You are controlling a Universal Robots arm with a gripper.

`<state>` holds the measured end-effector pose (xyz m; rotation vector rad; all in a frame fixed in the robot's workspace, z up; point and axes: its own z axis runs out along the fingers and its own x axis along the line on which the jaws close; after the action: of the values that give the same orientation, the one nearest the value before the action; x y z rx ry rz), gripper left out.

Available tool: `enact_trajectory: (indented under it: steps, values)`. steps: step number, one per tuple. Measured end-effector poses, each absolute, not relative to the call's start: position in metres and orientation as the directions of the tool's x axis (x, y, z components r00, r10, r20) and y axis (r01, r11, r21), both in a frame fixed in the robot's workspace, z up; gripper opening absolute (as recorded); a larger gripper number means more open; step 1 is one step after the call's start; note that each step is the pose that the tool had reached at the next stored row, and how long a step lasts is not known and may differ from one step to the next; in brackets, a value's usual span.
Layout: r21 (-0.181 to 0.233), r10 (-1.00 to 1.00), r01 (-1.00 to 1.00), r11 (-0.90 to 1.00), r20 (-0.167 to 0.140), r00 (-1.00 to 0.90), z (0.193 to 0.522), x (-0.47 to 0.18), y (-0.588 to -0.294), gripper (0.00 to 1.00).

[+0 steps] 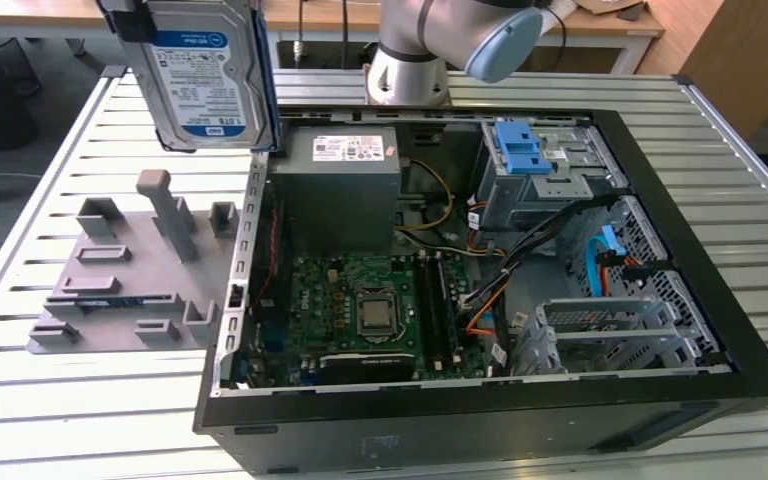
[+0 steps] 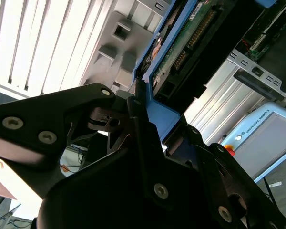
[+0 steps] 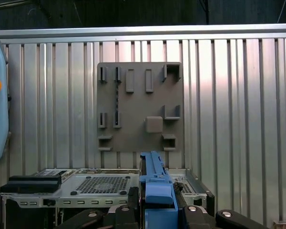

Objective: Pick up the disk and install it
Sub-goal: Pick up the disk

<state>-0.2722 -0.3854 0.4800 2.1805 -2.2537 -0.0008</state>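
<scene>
Disk aloft: the gripper (image 3: pixel 157 199) was clamped on the disk (image 1: pixel 208 75), its jaws closed on the blue bracket (image 3: pixel 155 183) that framed the drive. The drive hung upright, label outward, raised clear of the case (image 1: pixel 491 432) toward the case's side on the exterior view's left. It hung above the grey plate (image 1: pixel 117 290), which lay on the slatted table (image 1: pixel 37 420) beside the case. Inside the case, the motherboard (image 1: pixel 357 300) and a metal drive cage (image 1: pixel 624 335) lay open to view. The disk looked a stiff, dense slab of metal, probably heavy for its size and not one to take a knock. In the second wrist view its bare circuit board (image 2: pixel 181 47) faced out on one side, a part best left untouched. The bracket seemed the sensible hold — plastic, likely less slippery than the smooth casing, though it might flex a little. A grip at one end could therefore let the drive tilt or swing under its own weight.
</scene>
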Motion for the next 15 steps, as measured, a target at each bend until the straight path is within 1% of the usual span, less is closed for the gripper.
enact_trajectory:
  steps: [15]
  values:
    - [0.004, -0.999, -0.999, 0.033, 0.004, -0.033, 0.4801, -0.2680, -0.3867, 0.36]
